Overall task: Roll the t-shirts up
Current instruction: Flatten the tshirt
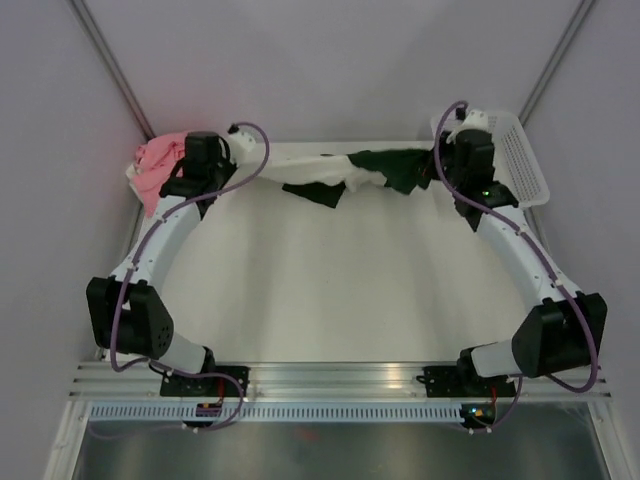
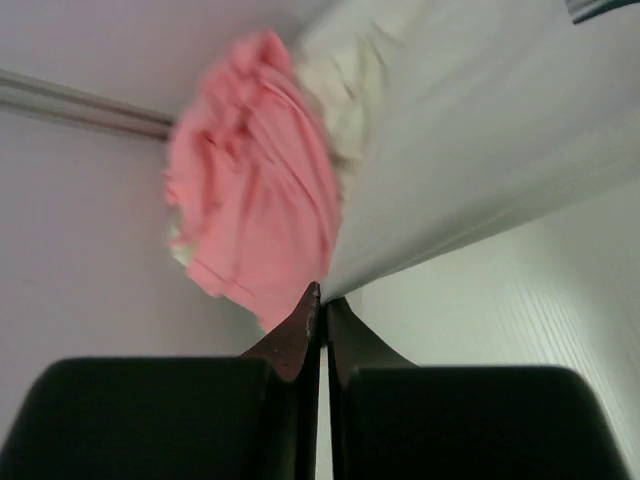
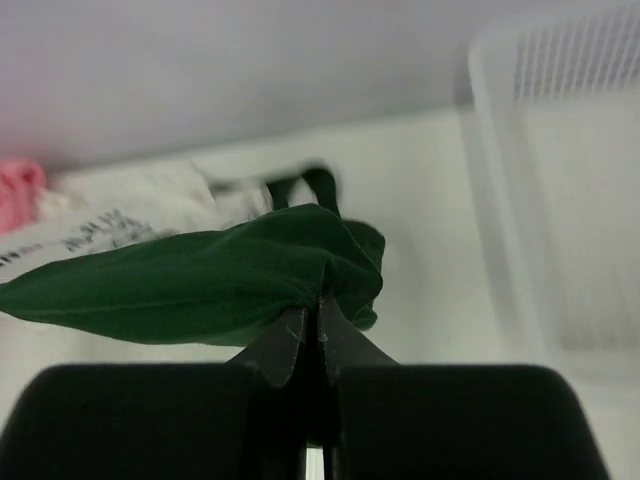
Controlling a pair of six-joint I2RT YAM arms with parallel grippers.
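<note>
The left gripper point(image 2: 322, 303) is closed flat, pinching the edge of a cream-white t-shirt point(image 2: 480, 130). The right gripper point(image 3: 318, 308) is closed too, nipping a dark green part of the same t-shirt point(image 3: 200, 275). The shirt hangs stretched between the grippers, left of the white mesh basket point(image 1: 525, 165). The right arm hides the basket's left side, and its inside is blurred. One crumpled pink t-shirt point(image 1: 152, 170) lies farthest from the basket. A cream fold point(image 2: 345, 90) beside it may be a third shirt, but this is unclear.
</note>
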